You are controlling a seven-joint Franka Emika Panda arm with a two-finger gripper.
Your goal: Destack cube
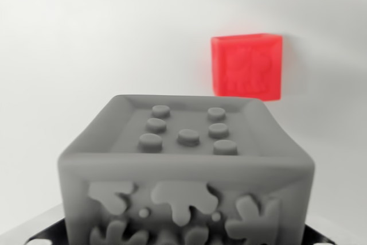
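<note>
In the wrist view a grey cube [186, 176] fills the near foreground, raised dots on its top face and blobby raised shapes on its front, while a red cube [248, 66] sits well apart on the white surface [86, 44], far and to the right; the fingertips show at the bottom corners, one on each side of the grey cube, gripping it. The danger, as I judge it, is an off-centre grasp tipping or dragging the grey cube, or a careless set-down knocking the red one. No readable writing or brand, only a faint embossed pattern on the red face.

bright, even light | soft blur throughout | red cube [248, 66] glows
</note>
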